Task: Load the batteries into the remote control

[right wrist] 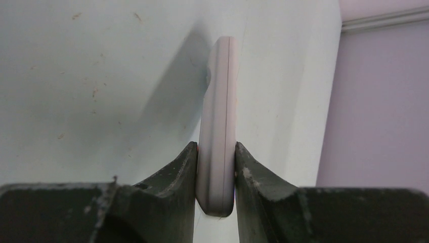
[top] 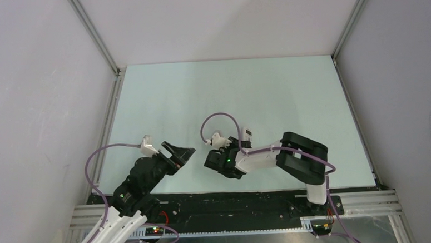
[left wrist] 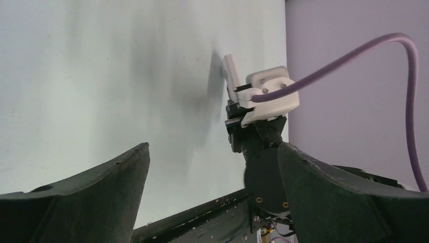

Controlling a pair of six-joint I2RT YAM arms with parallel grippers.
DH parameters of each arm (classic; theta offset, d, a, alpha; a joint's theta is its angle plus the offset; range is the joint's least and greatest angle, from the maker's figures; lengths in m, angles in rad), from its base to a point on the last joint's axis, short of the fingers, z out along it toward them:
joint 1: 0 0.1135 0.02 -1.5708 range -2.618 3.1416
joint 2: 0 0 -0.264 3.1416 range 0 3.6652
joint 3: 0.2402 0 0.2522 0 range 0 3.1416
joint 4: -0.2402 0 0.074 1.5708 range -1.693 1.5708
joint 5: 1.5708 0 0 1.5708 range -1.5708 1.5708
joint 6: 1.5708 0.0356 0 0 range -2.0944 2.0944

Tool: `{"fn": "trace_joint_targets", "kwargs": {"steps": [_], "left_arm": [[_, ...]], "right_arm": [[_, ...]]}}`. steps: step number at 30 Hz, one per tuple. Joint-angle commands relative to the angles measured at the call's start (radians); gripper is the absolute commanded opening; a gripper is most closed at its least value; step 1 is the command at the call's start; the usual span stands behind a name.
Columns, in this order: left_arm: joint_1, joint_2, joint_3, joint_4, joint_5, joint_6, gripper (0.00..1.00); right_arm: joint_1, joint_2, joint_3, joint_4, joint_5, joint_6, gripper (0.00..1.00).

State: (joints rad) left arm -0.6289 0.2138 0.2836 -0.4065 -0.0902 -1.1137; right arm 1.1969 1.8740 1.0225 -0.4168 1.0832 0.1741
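With the right hand (right wrist: 216, 154) clamped on the edge-on remote control (right wrist: 218, 111), the left hand (top: 180, 154) spread wide and empty, and no batteries in view, loading looks barely begun.

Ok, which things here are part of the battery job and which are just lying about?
Job: slim white rectangular remote control, gripped edge-on in the right claw; open, empty left claw. No batteries in view.
Just there: purple cables, pale green table.
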Motion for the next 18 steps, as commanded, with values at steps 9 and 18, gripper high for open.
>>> {"fn": "trace_joint_targets", "kwargs": {"steps": [9,18], "left_arm": [[-0.003,-0.016,0.027,-0.046,-0.06,0.009,0.98],[-0.003,-0.06,0.013,-0.046,-0.068,0.005,0.98]], "right_arm": [[0.034,0.138,0.106,-0.21,-0.166,0.172,0.48],[0.049,0.088,0.106,-0.211,-0.21,0.226,0.63]]}}
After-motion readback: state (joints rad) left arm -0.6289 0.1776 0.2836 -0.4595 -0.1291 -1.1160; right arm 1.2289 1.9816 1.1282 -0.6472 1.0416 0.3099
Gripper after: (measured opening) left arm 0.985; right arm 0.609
